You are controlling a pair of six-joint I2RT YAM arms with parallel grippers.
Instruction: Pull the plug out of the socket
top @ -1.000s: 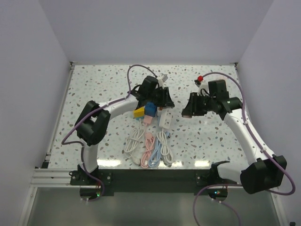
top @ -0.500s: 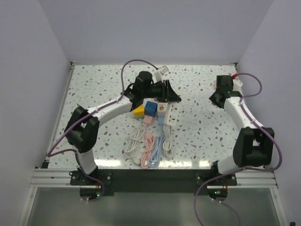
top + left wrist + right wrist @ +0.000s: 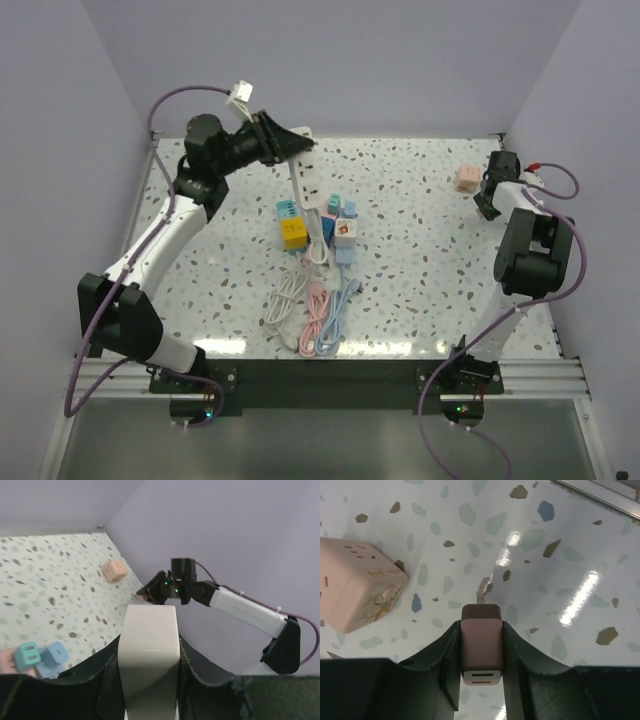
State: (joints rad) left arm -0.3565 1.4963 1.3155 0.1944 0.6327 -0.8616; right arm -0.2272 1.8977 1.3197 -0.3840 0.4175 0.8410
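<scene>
Where its fingers narrow on one end, the left gripper (image 3: 288,146) clamps the white power strip (image 3: 306,186), that end raised above the table (image 3: 420,260). Coloured cube adapters (image 3: 340,215) crowd the strip's lower end, and coiled cables (image 3: 315,310) lie nearer than it. Far right of the strip, the right gripper (image 3: 480,627) is opening around a pink plug (image 3: 480,650), its prong bare. A pink cube socket (image 3: 357,587) lies just beside the plug.

top: above, behind — whole table (image 3: 420,200) | left wrist: faces right arm (image 3: 240,607) | right wrist: close, down at table
</scene>
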